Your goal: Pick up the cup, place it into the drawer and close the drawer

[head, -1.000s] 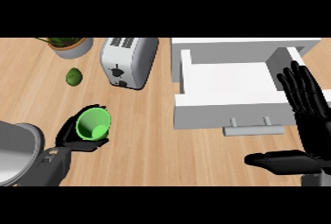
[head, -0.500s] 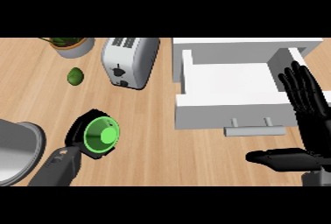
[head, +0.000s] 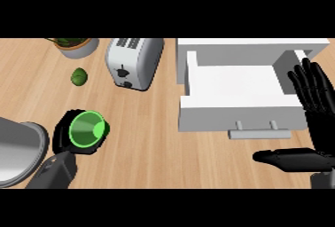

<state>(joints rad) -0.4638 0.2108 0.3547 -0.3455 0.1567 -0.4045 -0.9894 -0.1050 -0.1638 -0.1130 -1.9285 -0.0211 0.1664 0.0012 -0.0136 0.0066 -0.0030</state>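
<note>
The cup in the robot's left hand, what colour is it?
Bright green; the cup shows best in the head view, held in the left hand.

Left hand (head: 71,133), at lower left, fingers curled around a held object, grey forearm entering from the bottom edge. Right hand (head: 315,111), at the right edge, open: fingers straight, pointing up the view, thumb extended sideways toward the left.

Left hand (head: 73,133) mostly hidden behind cup (head: 87,131); plant pot (head: 77,45) cut by top band.
</note>
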